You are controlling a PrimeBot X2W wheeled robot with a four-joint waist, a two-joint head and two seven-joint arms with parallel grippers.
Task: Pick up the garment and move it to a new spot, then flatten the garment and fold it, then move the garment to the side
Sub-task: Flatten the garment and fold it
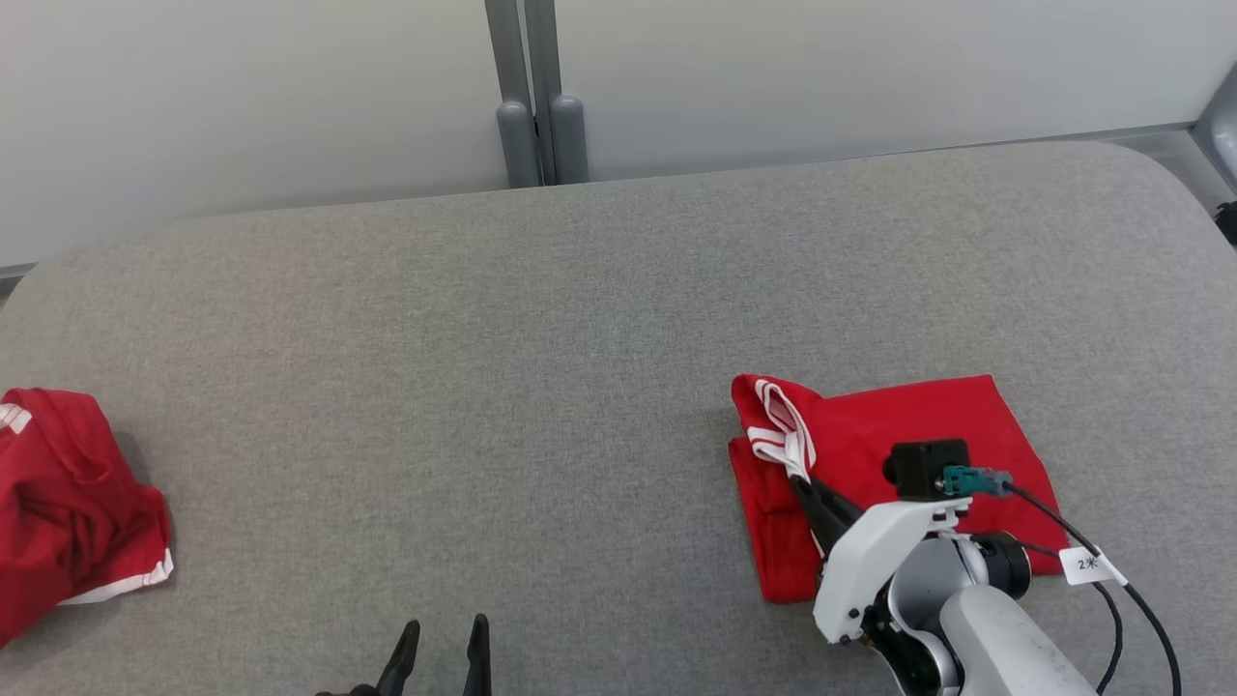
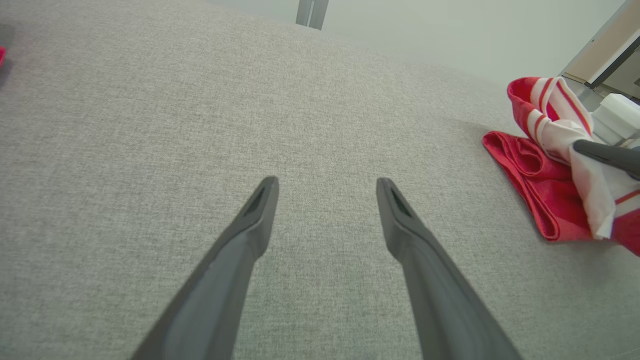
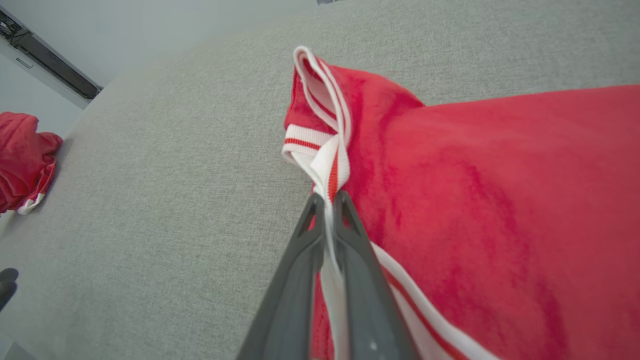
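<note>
**Garment [image 1: 928, 411] lies folded on the right, its trim pinched by the right gripper**

The red garment rests on the grey table [image 1: 483, 338], right of centre and toward the near edge in the head view. It is folded into a rough rectangle with its layers stacked. At its left end the white trim [image 1: 783, 425], striped in red, stands up in a loop above the folded layers.

The right gripper [image 3: 327, 200] is clamped on that trim. In the right wrist view its two fingers are pressed together with the white band running between them, and the loop rises just past the tips. In the head view the pale forearm and wrist camera lie over the garment's near half. A black cable [image 1: 1111, 580] with a white tag [image 1: 1087, 564] trails off to the right.

The left gripper [image 2: 326, 181] sits low at the near edge, well apart from the garment. Its fingers are spread, with bare table between them and nothing held. Whether the tips touch the table cannot be told.

A second garment [image 1: 68, 503], also red with white trim, lies crumpled at the table's far left edge. A red sliver at the left border of the left wrist view is probably part of it. Beyond the table, a grey post [image 1: 536, 106] stands against a pale wall.
</note>
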